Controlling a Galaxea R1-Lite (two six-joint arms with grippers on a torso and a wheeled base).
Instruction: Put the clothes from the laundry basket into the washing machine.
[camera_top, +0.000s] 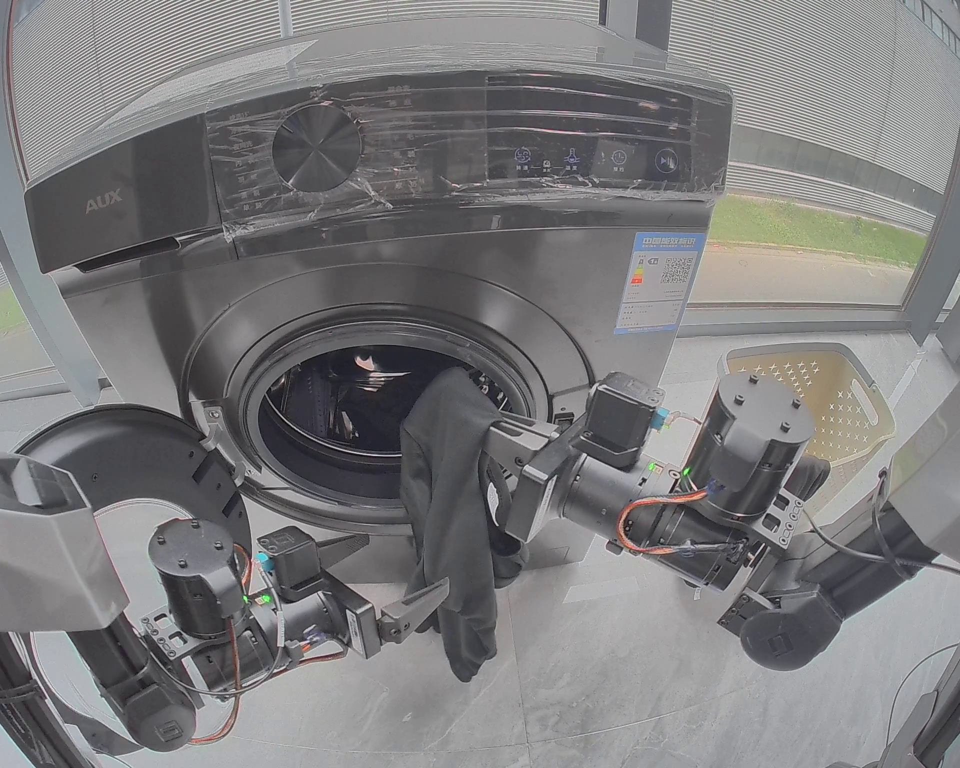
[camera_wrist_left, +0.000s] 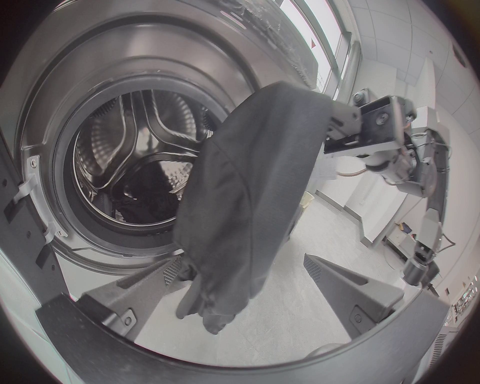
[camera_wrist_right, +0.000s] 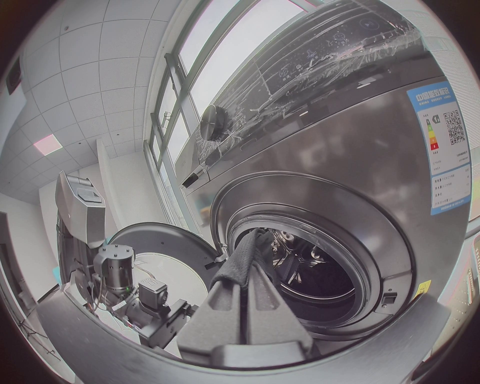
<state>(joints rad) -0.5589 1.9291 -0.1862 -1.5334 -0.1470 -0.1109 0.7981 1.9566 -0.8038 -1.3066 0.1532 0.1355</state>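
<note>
A dark grey garment (camera_top: 455, 500) hangs in front of the washing machine's (camera_top: 400, 250) open drum (camera_top: 340, 410). My right gripper (camera_top: 497, 440) is shut on its top edge, level with the drum's right rim; the pinched cloth (camera_wrist_right: 245, 255) pokes out above the closed fingers (camera_wrist_right: 270, 310). The garment (camera_wrist_left: 250, 200) droops down toward the floor. My left gripper (camera_top: 385, 580) sits low and open, its far finger (camera_top: 415, 605) short of the hanging cloth. Darker clothes (camera_wrist_left: 145, 200) lie inside the drum (camera_wrist_left: 135, 160). The beige laundry basket (camera_top: 850, 400) stands on the floor at the right.
The round door (camera_top: 130, 460) is swung open to the left, just above my left arm. The grey tiled floor (camera_top: 600, 660) lies below the garment. Windows stand behind and to the right of the machine.
</note>
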